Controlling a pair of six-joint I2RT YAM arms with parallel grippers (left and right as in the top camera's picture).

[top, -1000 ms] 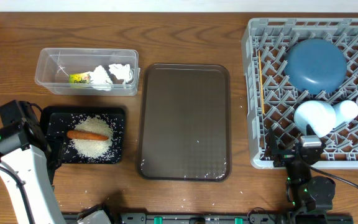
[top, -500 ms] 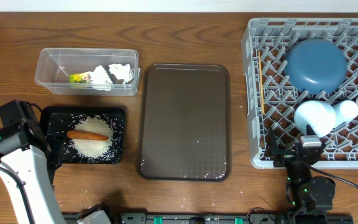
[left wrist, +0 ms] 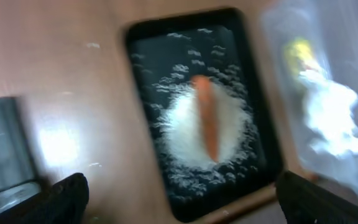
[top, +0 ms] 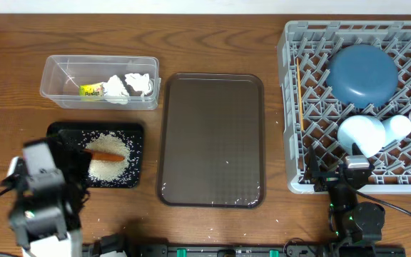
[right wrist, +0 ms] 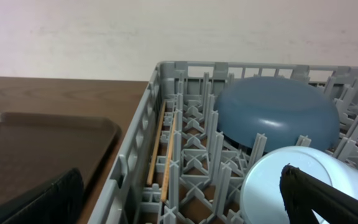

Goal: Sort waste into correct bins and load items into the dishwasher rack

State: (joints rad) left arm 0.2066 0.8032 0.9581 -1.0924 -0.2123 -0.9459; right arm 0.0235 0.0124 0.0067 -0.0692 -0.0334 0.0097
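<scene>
Orange carrot lying on rice heap in black tray, lower left of overhead frame; tissues, wrapper in clear tub above. Dish, bowl, chopsticks in grey rack, right. Left gripper, right gripper both spread, empty. Risk: blurred left arm clipping tray, scattering rice.

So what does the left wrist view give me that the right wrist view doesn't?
Only the left wrist view, which is blurred: the black tray holding the rice with the carrot lying on it, and beside it the clear tub with the wrapper and tissues.
Only the right wrist view: the rack with the dark-blue dish, light-blue bowl and chopsticks, plus the brown tray.
Both: just the wooden table.
</scene>
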